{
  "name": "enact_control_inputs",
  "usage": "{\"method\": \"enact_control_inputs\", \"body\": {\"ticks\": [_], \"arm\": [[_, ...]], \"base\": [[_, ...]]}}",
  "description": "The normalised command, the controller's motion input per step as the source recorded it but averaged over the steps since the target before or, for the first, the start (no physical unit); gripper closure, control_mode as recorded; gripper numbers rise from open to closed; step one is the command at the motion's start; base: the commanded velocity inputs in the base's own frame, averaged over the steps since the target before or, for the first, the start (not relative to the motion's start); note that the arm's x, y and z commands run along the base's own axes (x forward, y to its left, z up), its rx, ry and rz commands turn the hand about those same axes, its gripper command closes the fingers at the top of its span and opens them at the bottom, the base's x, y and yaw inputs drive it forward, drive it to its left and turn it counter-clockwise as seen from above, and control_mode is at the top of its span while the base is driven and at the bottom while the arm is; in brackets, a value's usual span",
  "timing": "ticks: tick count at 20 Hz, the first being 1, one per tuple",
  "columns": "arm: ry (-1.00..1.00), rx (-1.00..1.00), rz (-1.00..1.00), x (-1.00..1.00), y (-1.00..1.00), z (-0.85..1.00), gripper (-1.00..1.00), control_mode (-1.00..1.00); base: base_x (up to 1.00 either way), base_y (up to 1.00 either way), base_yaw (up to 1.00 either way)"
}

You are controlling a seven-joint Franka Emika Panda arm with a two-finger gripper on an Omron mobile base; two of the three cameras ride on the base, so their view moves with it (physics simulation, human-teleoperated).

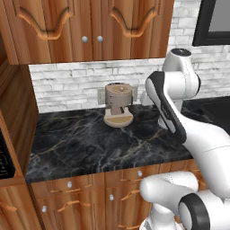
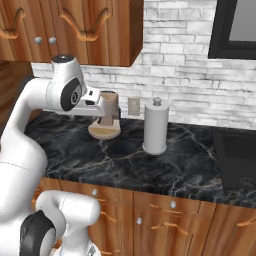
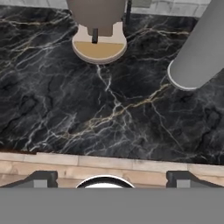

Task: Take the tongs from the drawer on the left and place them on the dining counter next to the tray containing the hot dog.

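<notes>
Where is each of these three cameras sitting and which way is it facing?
Left base view: behind the arm on its left, facing the black counter and coffee machine; white arm at right.
Right base view: behind on the right, same counter, plus paper towel roll; arm at left.
Hand view: above the counter edge, looking down; open gripper at bottom.
All three share the coffee machine.

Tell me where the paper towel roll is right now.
The paper towel roll stands upright on the black marble counter, right of the coffee machine and the wall outlet.
</notes>
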Motion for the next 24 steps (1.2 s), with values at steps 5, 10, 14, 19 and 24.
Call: {"method": "enact_control_inputs", "body": {"ticks": [5,10,14,19,24], "arm": [[-0.14,0.0,0.0,-0.5,0.0,0.0,-1.0,-1.0],[-0.15,0.0,0.0,-0.56,0.0,-0.02,-1.0,-1.0],[-0.04,0.0,0.0,-0.39,0.0,-0.11,-1.0,-1.0],[-0.05,0.0,0.0,-0.39,0.0,-0.14,-1.0,-1.0],[-0.07,0.0,0.0,-0.43,0.0,-0.16,-1.0,-1.0]], "base": [[0.0,0.0,0.0],[0.0,0.0,0.0],[0.0,0.0,0.0],[0.0,0.0,0.0],[0.0,0.0,0.0]]}}
